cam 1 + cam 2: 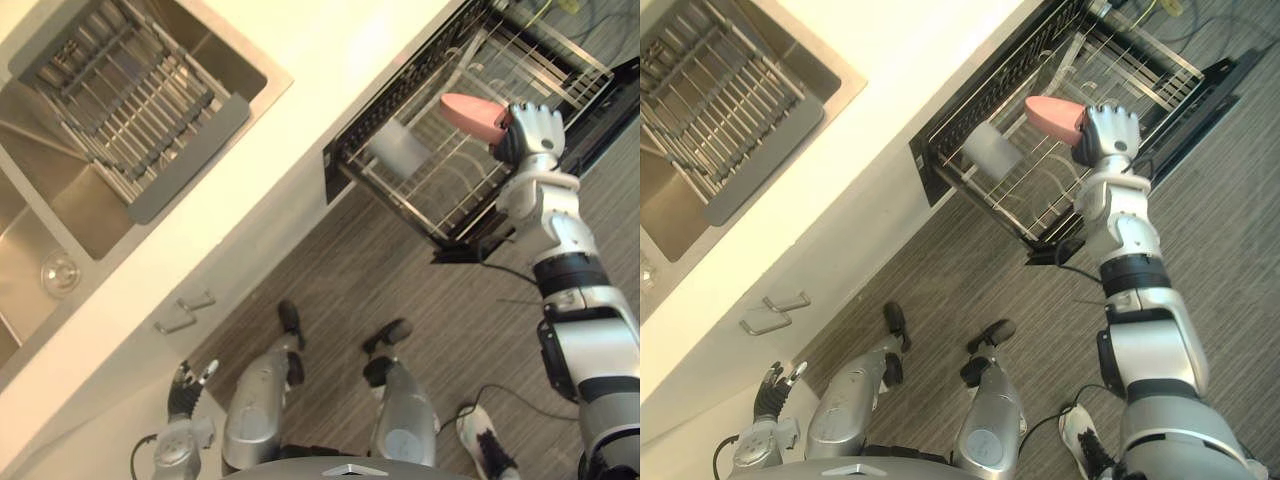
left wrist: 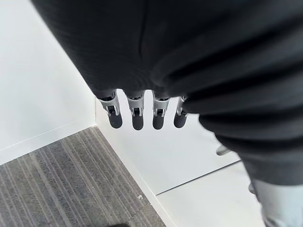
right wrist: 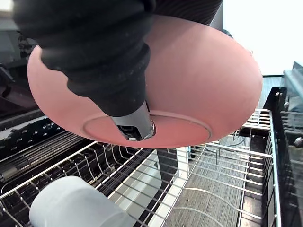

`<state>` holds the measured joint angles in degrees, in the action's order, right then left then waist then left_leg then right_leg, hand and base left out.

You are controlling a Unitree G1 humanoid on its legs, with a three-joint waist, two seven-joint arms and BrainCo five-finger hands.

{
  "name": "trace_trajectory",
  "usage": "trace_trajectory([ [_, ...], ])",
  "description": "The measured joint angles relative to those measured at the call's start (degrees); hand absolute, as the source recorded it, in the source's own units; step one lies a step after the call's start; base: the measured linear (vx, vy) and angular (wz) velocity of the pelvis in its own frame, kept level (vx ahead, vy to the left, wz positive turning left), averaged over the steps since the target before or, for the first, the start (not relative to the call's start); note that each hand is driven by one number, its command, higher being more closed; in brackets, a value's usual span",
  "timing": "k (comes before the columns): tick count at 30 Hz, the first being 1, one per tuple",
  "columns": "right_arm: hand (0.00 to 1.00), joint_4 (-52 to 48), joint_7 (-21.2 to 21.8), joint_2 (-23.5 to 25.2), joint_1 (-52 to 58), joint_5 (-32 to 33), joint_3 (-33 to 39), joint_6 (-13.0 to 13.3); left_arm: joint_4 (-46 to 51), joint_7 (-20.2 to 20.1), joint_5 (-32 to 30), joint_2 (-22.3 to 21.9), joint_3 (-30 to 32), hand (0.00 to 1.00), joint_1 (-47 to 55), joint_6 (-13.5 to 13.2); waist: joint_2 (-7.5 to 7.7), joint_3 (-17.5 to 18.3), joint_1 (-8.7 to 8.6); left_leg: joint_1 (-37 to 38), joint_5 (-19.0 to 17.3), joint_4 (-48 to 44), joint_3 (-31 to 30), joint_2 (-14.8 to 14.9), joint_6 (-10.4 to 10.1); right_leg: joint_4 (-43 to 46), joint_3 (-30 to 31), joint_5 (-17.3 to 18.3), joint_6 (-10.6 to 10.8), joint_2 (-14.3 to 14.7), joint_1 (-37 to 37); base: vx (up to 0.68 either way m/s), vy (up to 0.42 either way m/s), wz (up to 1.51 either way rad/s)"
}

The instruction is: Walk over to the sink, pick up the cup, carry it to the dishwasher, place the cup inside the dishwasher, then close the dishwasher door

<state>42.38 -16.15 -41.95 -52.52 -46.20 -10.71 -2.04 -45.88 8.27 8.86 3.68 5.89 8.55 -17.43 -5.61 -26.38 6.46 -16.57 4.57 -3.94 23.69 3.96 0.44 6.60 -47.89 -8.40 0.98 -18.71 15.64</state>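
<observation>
at about 7 o'clock in the left eye view, nearest the robot, the left hand [image 1: 190,383] hangs beside the white cabinet front [image 1: 90,400]. its fingers [image 2: 137,118] point down in a loose, straight row with nothing in them, above the striped grey floor [image 2: 57,179]. a little farther along the cabinet, still toward 7 o'clock, there is a metal handle [image 1: 185,312].

from 4 o'clock the right arm reaches up to 2 o'clock, where the right hand [image 1: 530,130] is clamped on the pink cup [image 1: 470,113]. in the right wrist view the cup [image 3: 203,80] is turned so its round base faces the camera, and the thumb [image 3: 135,125] presses on that base. the other fingers are hidden behind the cup. the cup is held in the air over the dishwasher rack [image 1: 455,195], clear of the wires.

the rack is pulled out over the floor, which shows through its wires. a pale grey tumbler [image 1: 397,148] lies on its side in the rack, at the end toward 12 o'clock, well apart from the pink cup. in the right wrist view the tumbler [image 3: 71,205] lies below the cup.

farthest off, the cream counter [image 1: 320,60] runs from 8 o'clock to 1 o'clock. at 10 o'clock the steel sink [image 1: 60,200] is set into it, with a grey draining rack [image 1: 130,100] across its top.
</observation>
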Motion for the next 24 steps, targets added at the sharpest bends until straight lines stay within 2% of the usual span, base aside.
trace_trajectory([
  [1, 1.00, 0.6, 0.3, -0.2, -0.8, 0.4, -0.7, -0.2, 0.0, -0.1, 0.0, 0.0, -0.3, 0.00, 0.0, 0.0, -0.13, -0.1, 0.10, -0.5, 0.1, 0.0, -0.1, -0.2, 0.1, 0.0, 0.0, -0.2, 0.0, -0.2, 0.6, -0.02, 0.078, 0.09],
  [3, 1.00, 3.1, 1.1, -2.3, -3.6, 1.3, -3.1, -0.7, 0.0, -0.4, 0.2, 0.1, -2.3, 0.00, -0.4, 0.0, -1.42, -1.0, 1.01, -1.7, 0.1, -0.1, -0.1, -0.7, 0.6, 0.0, 0.1, -0.6, 0.0, -0.8, 1.8, -0.02, 0.074, 0.05],
  [7, 1.00, 8.7, 1.3, -5.1, -10.0, 3.8, -4.8, -2.4, -0.2, -1.4, 3.8, 0.0, -6.3, 0.00, -1.4, 0.1, -4.62, -2.4, 1.73, -5.4, 0.7, -0.8, -0.4, -1.7, 1.5, 0.1, 0.4, -1.8, -0.3, -1.9, 5.3, -0.01, 0.058, 0.04],
  [9, 1.00, 11.9, 1.2, -5.6, -11.7, 4.3, -4.9, -3.5, -0.5, -1.2, 4.6, -0.1, -7.8, 0.00, -1.3, 0.0, -5.07, -2.5, 2.94, -6.5, 0.7, -1.0, -3.2, -2.5, 1.5, 0.0, 2.0, -2.5, -0.5, -2.2, 7.2, 0.02, 0.025, -0.20],
  [10, 0.00, 12.8, 1.0, -5.8, -12.4, 4.3, -4.9, -4.0, -0.9, -1.1, 4.6, 0.0, -9.0, 0.00, -1.3, -0.2, -5.19, -2.4, 2.79, -6.9, 0.7, -1.0, -3.6, -2.7, 1.5, 0.0, 2.3, -2.6, -0.5, -2.5, 7.9, 0.01, 0.011, -0.14],
  [14, 0.00, 13.0, 1.1, -8.2, -13.1, 5.9, -4.9, -6.3, -1.2, -0.2, 4.5, 1.0, -12.6, 0.00, -1.2, -2.6, -5.75, -2.1, 2.72, -7.3, 0.6, -1.0, -4.7, -3.5, 1.5, 0.0, 2.8, -2.8, -0.5, -3.1, 8.5, 0.00, 0.005, -0.01],
  [17, 0.00, 13.1, 1.4, -8.3, -13.1, 10.0, -4.9, -6.3, -1.3, 0.2, 4.6, 1.5, -14.0, 0.00, -1.3, -3.3, -5.99, -1.9, 2.53, -7.3, 0.6, -1.0, -4.8, -3.8, 1.5, 0.0, 2.9, -2.9, -0.6, -3.3, 8.5, 0.00, 0.000, 0.00],
  [19, 0.00, 13.1, 1.9, -8.3, -13.2, 10.7, -4.9, -4.5, -1.2, 0.2, 4.6, 2.0, -15.0, 0.00, -1.2, -3.6, -6.10, -1.8, 2.39, -7.2, 0.6, -1.0, -4.9, -3.9, 1.6, -0.1, 2.9, -3.0, -0.8, -3.4, 8.4, 0.00, 0.000, 0.00],
  [21, 0.00, 12.4, 2.4, -8.3, -13.5, 12.5, -4.9, -0.7, -0.5, 0.1, 4.6, 2.0, -15.0, 0.00, -1.2, -3.6, -6.12, -1.8, 2.09, -6.5, 0.7, -1.0, -5.0, -4.0, 1.7, -0.3, 2.9, -3.3, -0.6, -3.4, 7.7, 0.00, 0.000, 0.00],
  [24, 0.00, 10.9, 2.8, -8.2, -13.6, 13.9, -4.8, 3.0, 0.4, -0.1, 4.9, 2.0, -14.9, 0.00, -1.1, -3.6, -6.11, -1.8, 1.63, -4.2, 0.5, -0.9, -5.6, -4.0, 1.6, -1.8, 2.4, -3.9, -0.2, -2.9, 4.6, 0.02, -0.008, 0.01],
])
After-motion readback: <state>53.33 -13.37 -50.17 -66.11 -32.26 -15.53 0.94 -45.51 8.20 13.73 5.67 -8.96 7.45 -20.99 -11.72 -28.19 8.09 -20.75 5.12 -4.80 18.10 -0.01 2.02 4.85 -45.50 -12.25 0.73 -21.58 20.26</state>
